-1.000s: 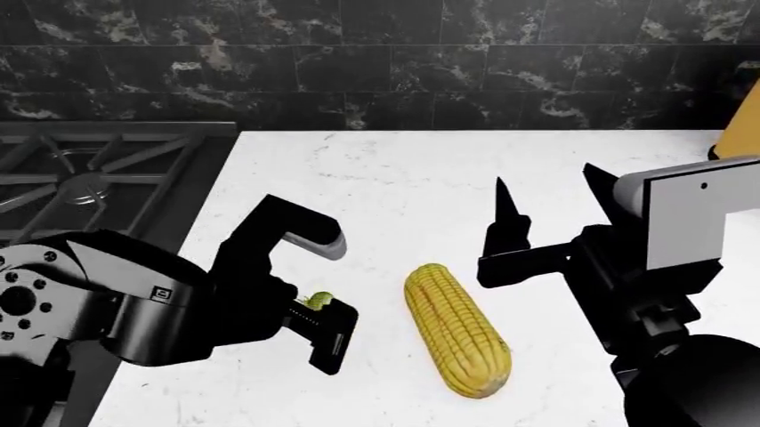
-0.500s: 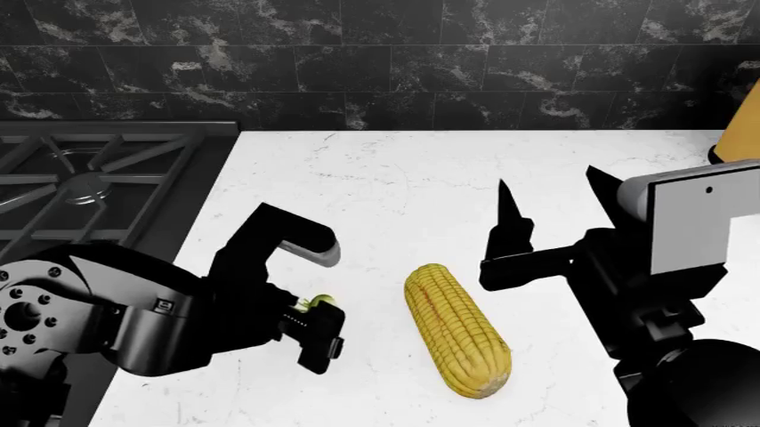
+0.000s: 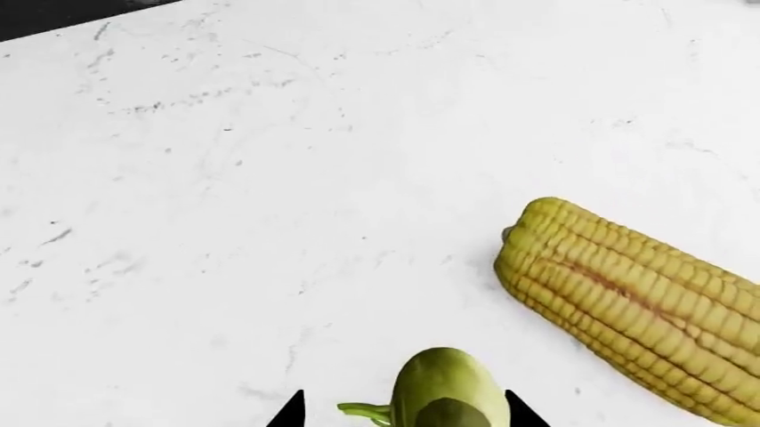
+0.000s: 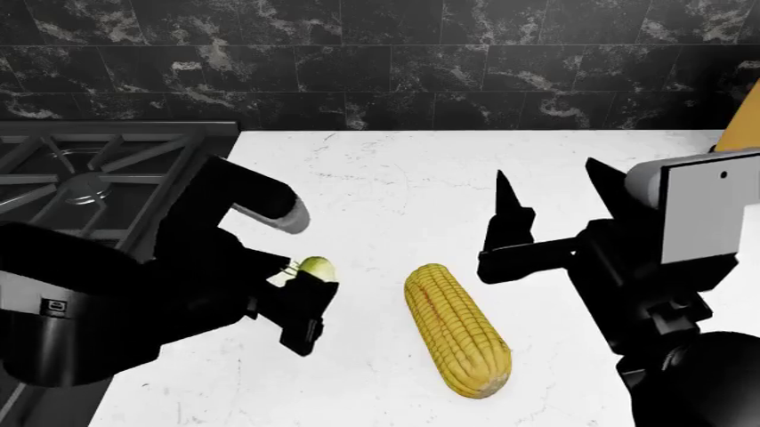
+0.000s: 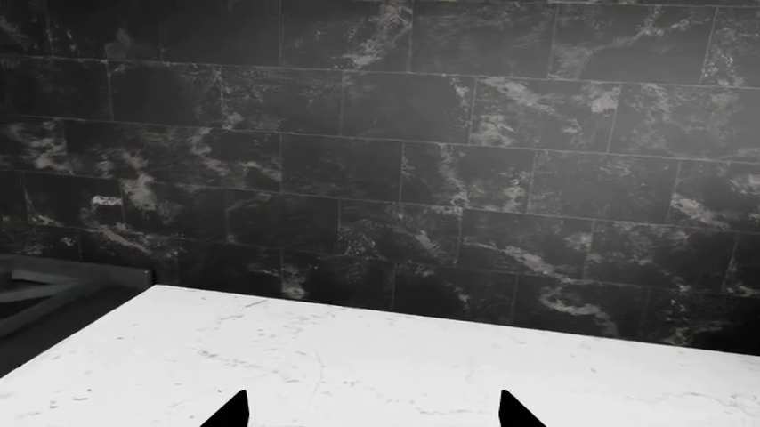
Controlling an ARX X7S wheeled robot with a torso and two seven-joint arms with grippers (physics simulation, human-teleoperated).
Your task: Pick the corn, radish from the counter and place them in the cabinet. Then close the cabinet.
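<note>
The left gripper (image 4: 304, 298) is closed on the radish (image 4: 316, 267), pinching it between its jaws above the counter (image 4: 392, 187). The corn (image 4: 457, 329) lies on the counter just beside those jaws, toward the right arm. The right gripper (image 4: 553, 209) hovers wide apart and empty, beyond the corn. The small round radish could slip from such a narrow pinch.
</note>
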